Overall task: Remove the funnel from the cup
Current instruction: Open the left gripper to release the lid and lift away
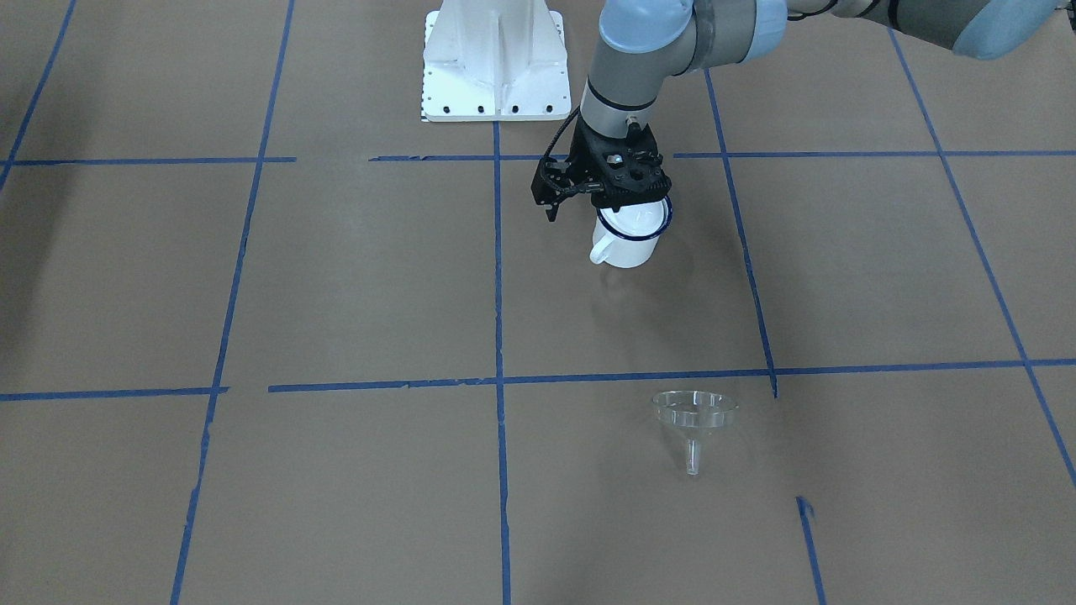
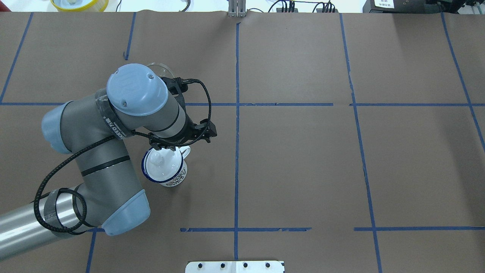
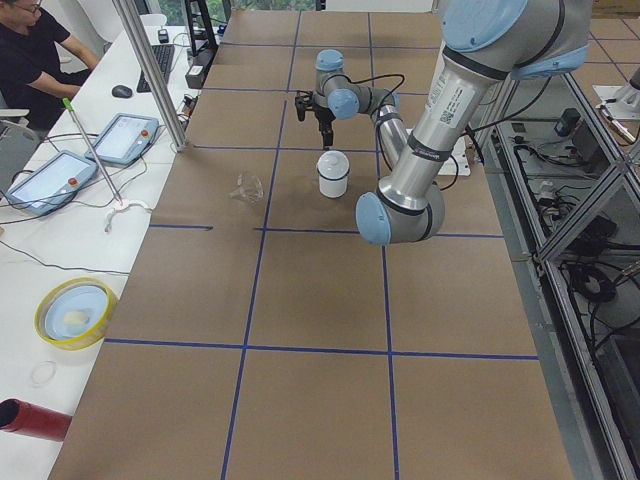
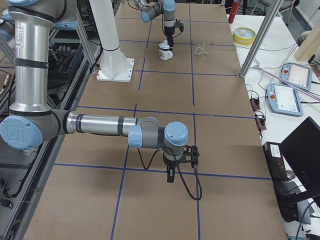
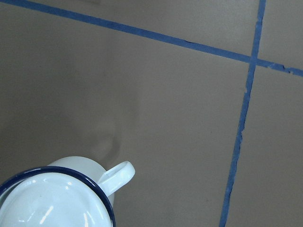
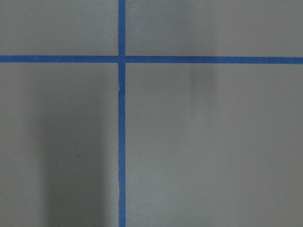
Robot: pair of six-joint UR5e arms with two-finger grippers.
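Brown paper crossed by blue tape lines (image 1: 498, 269) covers the table (image 1: 336, 277), where the clear cone-shaped funnel (image 1: 694, 416) lies out of the cup (image 1: 626, 245), well apart from it toward the edge far from the robot. The left gripper (image 1: 624, 200) hangs straight down just over the white enamel cup's blue rim, the right gripper (image 4: 171, 172) over paper near the table's right end; both are wide open.

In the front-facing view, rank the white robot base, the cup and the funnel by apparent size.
1. robot base: largest by far.
2. cup and funnel: about alike; the funnel is nearer the camera and the left gripper hides part of the cup, so unranked.
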